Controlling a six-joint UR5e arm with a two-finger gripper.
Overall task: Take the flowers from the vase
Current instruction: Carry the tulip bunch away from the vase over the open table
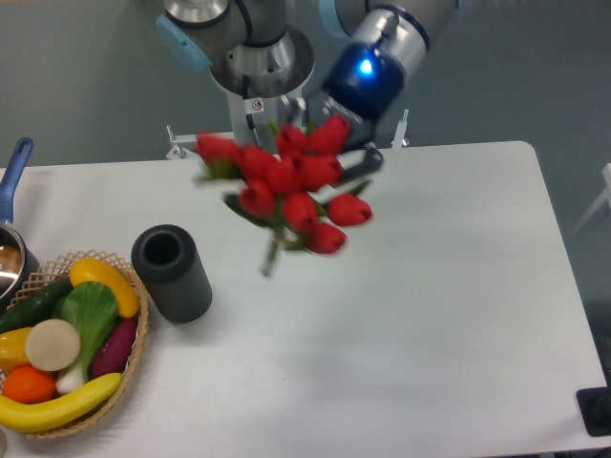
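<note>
One bunch of flowers (291, 191) is held in the air, up and to the right of the vase (172, 273), fully clear of its mouth. The stem tips are seen hanging free to the right of the vase, apart from it, with bare table (430, 286) beneath them. The vase stands upright and empty, just right of the basket (139, 329) of vegetables.

The gripper (351, 157) is placed at the upper right of the bunch, behind the red buds, so the fingers are mostly hidden. They are judged to be closed on the flowers, since the bunch is carried with nothing else supporting it.

The key relation: the bunch lies down and to the left of the fingers, its long axis tilted, buds up toward the gripper and stems pointing down-left toward the vase. The hold seems to be high on the bunch, near the heads, not on the stems.

The pickup is judged essentially done: flowers out, vase left standing. Any further move only needs the bunch kept clear of the vase rim. One risk is noted: a grip near the heads may let the bunch swing or slip. The flowers are blurred, so the exact grip point cannot be told.
</note>
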